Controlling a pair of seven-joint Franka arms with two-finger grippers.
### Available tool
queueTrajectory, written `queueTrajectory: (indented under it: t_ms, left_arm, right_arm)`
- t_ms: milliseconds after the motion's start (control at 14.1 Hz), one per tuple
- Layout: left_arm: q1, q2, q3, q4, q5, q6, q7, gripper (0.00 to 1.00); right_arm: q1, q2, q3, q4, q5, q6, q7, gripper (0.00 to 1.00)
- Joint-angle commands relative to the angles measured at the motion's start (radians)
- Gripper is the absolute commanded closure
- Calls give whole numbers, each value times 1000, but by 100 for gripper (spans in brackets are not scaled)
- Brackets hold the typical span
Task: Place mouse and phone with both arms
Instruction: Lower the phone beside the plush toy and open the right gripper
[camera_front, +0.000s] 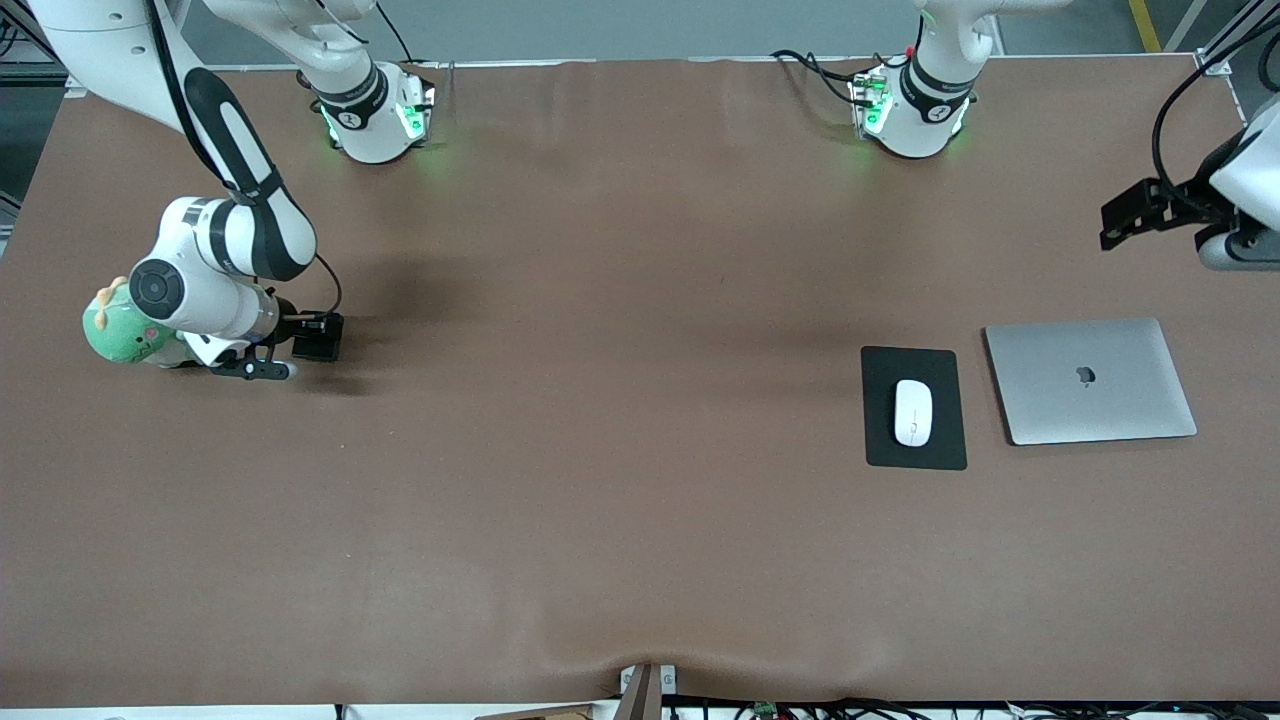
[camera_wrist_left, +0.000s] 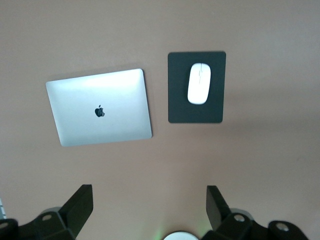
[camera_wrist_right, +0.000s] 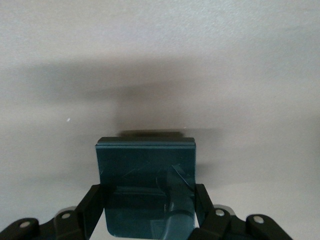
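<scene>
Phone and mouse job, taken from the biggest thing down; brown table filling nearly the whole front view; right arm bent low in the upper part of that view at its own end of the table; left arm raised at the frame's edge over its own end, waiting; closed silver laptop at mid-height toward the left arm's end; black mat just beside the laptop, apart from it; green plush toy tucked against the right arm's wrist.

Left gripper spread wide and holding nothing, high over the laptop and mat; right gripper clamped on the sides of the phone, low over the table beside the plush toy; cannot tell whether the phone's free edge touches the table.

Mouse lying in the middle of the mat, apparently already placed.

Likely step in hand: setting the phone down. To do it well: lower until the slab rests fully on the table; spread the fingers only then, to avoid a drop on the glossy face; back off straight along the fingers, without dragging the phone or nudging the plush toy.
</scene>
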Motion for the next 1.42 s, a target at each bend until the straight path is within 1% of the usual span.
queueTrajectory:
  t_ms: [0,71,142,214,285,498,641,712,783,854,996,1068,1139,1352]
  left_arm:
    - [12,-25,6,-6,-23,-35,39,0]
    - [11,-25,5,-4,-23,-35,35,0]
    - [6,-28,5,-1,-23,-36,37,0]
    - [-6,-28,8,14,-23,-44,38,0]
    - [-25,-28,17,35,-21,-76,49,0]
    - [-32,-28,23,46,-21,-92,51,0]
    - [-31,-28,23,57,-29,-90,37,0]
    - [-31,-27,31,69,-54,-92,34,0]
    - [-40,-27,72,71,-74,-92,35,0]
    - [-48,-28,84,65,-76,-92,38,0]
    - [-49,-27,88,66,-84,-72,28,0]
    - [-48,-25,86,60,-81,-41,22,0]
    - [-46,-18,81,56,-73,-18,18,0]
    - [-42,-14,71,45,-72,5,-9,0]
  right_arm:
    - [-55,3,16,-21,-19,36,-47,100]
    - [-55,3,17,-21,-18,35,-45,100]
    - [-55,5,17,-20,-18,33,-45,81]
    - [-54,3,17,-20,-18,30,-44,45]
    - [-51,3,17,-18,-16,24,-36,0]
    - [-49,-9,19,-4,-15,-34,-33,0]
    - [-42,-38,20,31,-15,-124,-33,0]
    - [-37,-50,22,73,-15,-208,-33,0]
    - [-28,-66,22,130,-15,-310,-33,0]
    - [-16,-76,22,194,-15,-423,-32,0]
    - [-8,-84,22,326,-12,-624,-33,0]
    - [-3,-84,22,395,-12,-715,-35,0]
    - [0,-86,22,445,-12,-782,-36,0]
    - [1,-92,22,575,-12,-921,-47,0]
